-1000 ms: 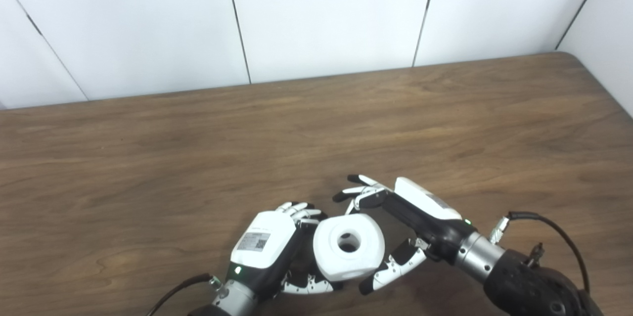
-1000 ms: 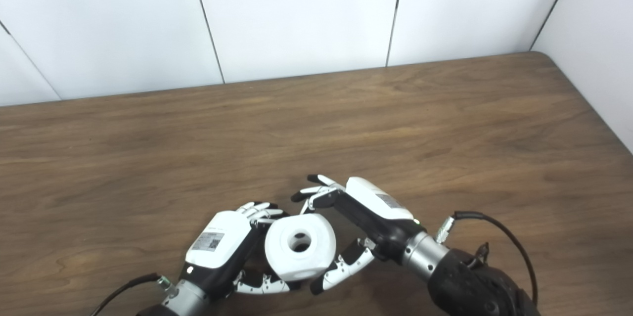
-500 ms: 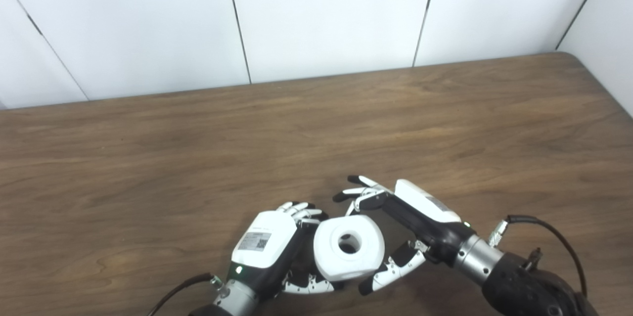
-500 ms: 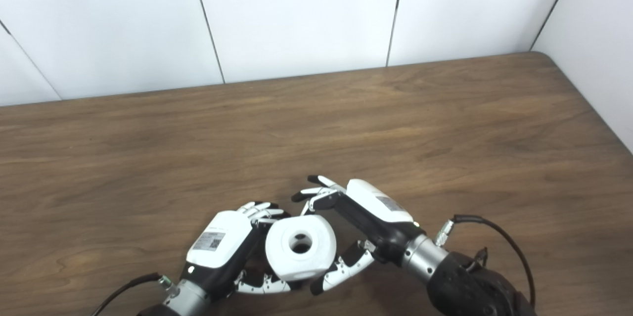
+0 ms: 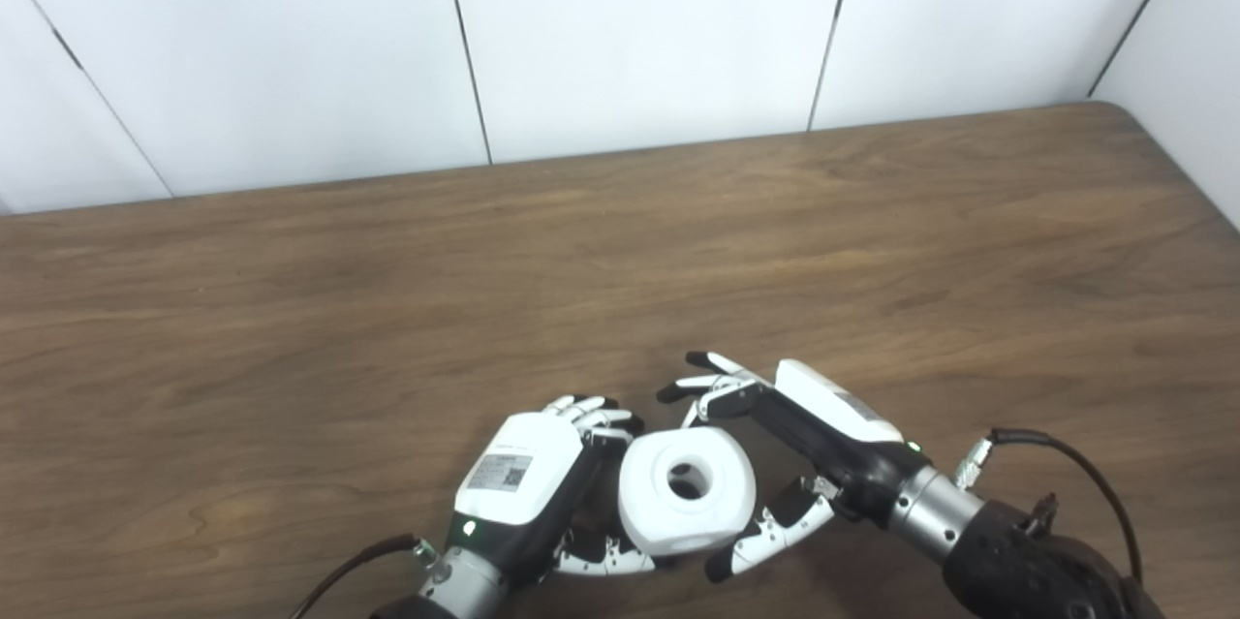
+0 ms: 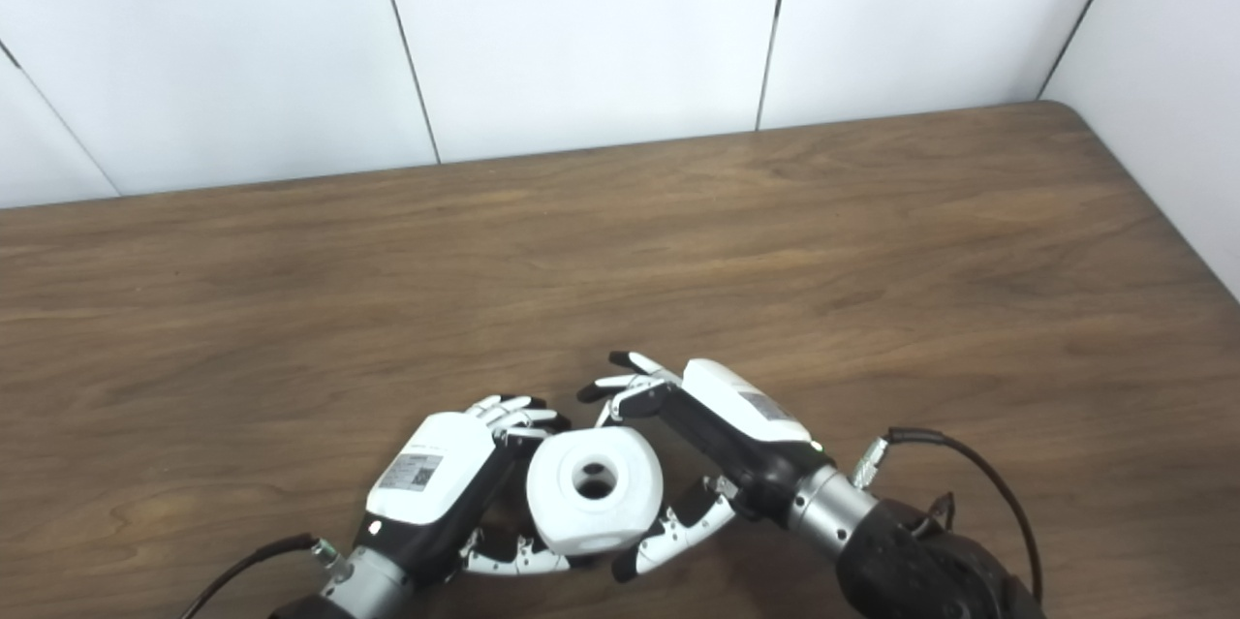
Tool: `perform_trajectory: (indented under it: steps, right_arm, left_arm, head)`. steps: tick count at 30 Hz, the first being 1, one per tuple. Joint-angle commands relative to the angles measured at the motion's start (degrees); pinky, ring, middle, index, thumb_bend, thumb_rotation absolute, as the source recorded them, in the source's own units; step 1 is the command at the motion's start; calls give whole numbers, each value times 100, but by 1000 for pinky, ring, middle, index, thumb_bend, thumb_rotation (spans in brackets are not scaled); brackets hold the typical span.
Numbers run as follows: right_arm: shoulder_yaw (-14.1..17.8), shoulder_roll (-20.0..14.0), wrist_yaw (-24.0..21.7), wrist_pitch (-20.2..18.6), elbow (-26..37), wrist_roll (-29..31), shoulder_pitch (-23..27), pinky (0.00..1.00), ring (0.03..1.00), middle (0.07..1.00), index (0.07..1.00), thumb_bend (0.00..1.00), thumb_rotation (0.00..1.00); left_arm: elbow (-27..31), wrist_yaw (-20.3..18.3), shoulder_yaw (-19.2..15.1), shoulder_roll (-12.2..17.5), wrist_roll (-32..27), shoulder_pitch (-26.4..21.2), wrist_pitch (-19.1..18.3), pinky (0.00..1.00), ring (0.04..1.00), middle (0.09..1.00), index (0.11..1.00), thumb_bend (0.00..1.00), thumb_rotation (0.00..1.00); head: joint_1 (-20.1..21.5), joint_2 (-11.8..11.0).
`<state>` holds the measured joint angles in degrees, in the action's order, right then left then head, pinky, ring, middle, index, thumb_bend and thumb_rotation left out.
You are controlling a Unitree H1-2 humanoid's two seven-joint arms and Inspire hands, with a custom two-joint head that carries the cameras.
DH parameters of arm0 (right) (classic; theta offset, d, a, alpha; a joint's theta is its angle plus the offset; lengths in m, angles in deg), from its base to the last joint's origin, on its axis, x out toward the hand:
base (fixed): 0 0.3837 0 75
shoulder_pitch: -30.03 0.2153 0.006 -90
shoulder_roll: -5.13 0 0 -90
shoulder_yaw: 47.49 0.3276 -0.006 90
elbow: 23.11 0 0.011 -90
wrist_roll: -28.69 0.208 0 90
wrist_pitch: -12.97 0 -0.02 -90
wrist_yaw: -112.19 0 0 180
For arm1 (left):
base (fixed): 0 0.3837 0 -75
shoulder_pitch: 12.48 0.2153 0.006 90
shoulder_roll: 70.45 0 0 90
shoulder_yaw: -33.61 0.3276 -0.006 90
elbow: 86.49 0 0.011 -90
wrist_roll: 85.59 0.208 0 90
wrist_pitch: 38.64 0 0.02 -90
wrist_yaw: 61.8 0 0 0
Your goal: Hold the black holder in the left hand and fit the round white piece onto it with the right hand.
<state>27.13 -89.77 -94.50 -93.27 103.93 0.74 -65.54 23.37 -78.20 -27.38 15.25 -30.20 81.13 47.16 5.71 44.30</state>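
Left eye view shows the left hand point(image 5: 528, 483) low at the near edge of the counter point(image 5: 387, 309), its white back turned up and its fingers point(image 5: 581, 409) curled over toward the round white piece point(image 5: 688, 490). Whatever black holder it may be clasping is hidden under the palm and behind the piece, so I cannot tell what the hand is closed on, or whether it grips anything at all.

The right hand point(image 5: 799, 440) sits just right of the piece, fingers apart: the upper fingers reach past the piece's far edge, and the thumb point(image 5: 765, 541) lies along its near right side, close to or touching it. Whether it truly holds the piece is not clear from either view.

That piece sits between the two hands, touching the left one. It is a thick ring with rounded corners, its central hole facing up toward the cameras, so its axis runs roughly upright, tipped slightly toward the viewer.

Beyond the hands the wooden counter stretches bare to the white panelled wall point(image 5: 630, 28), with wide room left, right and ahead. Behind, the picture's lower edge cuts off both forearms.
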Motion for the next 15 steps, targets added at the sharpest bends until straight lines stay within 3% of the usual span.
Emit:
perform_trajectory:
  steps: [1,12,13,15]
  right_arm:
    - [-20,13,81,160,-27,-25,51,892,979,844,483,523,141]
    - [-76,-13,-70,-42,26,-225,136,907,979,840,491,524,154]
    - [-80,-19,-72,-40,31,-242,135,906,976,839,549,787,225]
    - [-83,-24,-75,-31,34,-269,134,913,974,840,590,939,270]
  left_arm:
    - [-122,-318,110,22,77,99,-105,899,875,805,485,524,56]
    - [-112,-316,114,22,82,107,-101,895,872,804,485,524,56]
    - [-116,-316,118,23,90,106,-99,894,871,803,485,524,56]
    - [-121,-316,123,23,103,106,-99,893,870,803,485,524,56]
  head:
    - [-3,1]
    - [4,-4]
    - [0,-1]
    - [0,-1]
